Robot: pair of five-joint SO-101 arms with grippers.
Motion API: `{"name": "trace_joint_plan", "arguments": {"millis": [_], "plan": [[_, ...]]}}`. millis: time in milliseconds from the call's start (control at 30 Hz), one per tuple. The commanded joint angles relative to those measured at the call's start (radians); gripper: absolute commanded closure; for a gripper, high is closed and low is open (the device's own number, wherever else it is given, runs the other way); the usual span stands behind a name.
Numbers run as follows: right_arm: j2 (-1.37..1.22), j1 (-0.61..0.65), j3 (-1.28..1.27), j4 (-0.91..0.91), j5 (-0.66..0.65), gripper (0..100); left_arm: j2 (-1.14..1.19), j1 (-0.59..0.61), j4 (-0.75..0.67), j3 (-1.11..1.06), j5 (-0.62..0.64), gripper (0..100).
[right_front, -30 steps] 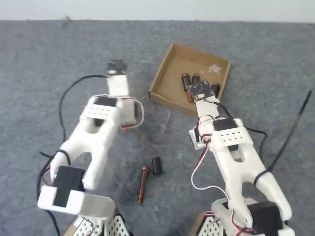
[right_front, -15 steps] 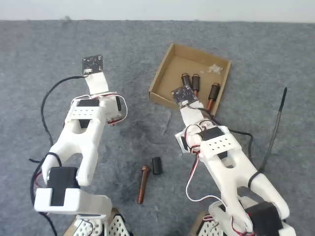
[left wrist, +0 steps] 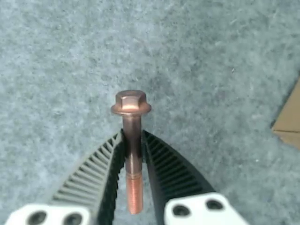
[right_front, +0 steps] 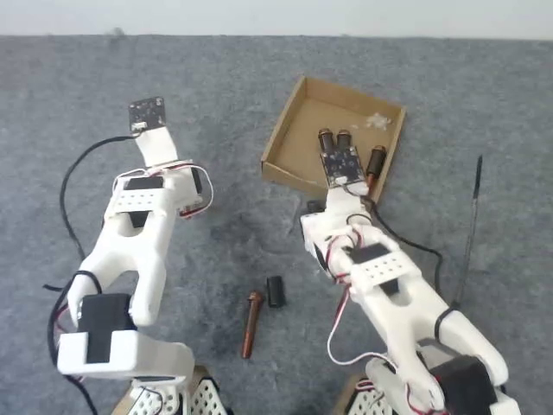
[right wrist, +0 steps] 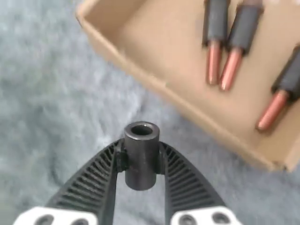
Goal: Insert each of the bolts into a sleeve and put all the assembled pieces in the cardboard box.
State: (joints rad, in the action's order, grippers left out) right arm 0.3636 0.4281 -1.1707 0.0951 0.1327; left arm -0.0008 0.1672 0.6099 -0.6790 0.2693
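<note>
Pinching a bolt (left wrist: 132, 140) in the left fingers (left wrist: 101, 173) over the surface (left wrist: 211, 56), a sleeve (right wrist: 141, 154) in the right fingers (right wrist: 96, 178) beside the cardboard box (right wrist: 154, 89); needing tip and bore squarely aligned before pushing.

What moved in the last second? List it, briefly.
The left pincer, holding a bolt, swung left, away from the cardboard box. The right pincer, holding a sleeve, shifted slightly left. The loose bolt, loose sleeve and boxed pieces stayed put.

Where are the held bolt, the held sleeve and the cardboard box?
held bolt (left wrist: 131, 102), left wrist view, its head.
held sleeve (right wrist: 141, 157), right wrist view, its side.
cardboard box (right_front: 318, 112), high view, its bare floor.
</note>
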Motion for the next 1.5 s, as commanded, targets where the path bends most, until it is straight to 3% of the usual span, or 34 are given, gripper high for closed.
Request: {"name": "trace_joint_plan", "arguments": {"millis": [0,467,733,1000,1467], "plan": [[0.036,0.007,-0.051,-0.294,0.012,99.2,-0.061,0.008,-0.026,0.005,0.011,99],[0.015,0.010,-0.032,-0.645,0.011,99.2,0.014,0.009,-0.029,0.059,0.011,99],[-0.255,-0.033,0.104,-0.886,-0.097,99.2,0.014,0.009,-0.029,0.058,0.011,99],[-0.499,-0.039,0.173,-1.132,-0.104,99.2,0.014,0.008,-0.031,0.062,0.009,99],[-0.575,0.041,-0.227,-1.560,-0.100,99.2,0.017,0.003,-0.034,0.062,0.006,99]]}}
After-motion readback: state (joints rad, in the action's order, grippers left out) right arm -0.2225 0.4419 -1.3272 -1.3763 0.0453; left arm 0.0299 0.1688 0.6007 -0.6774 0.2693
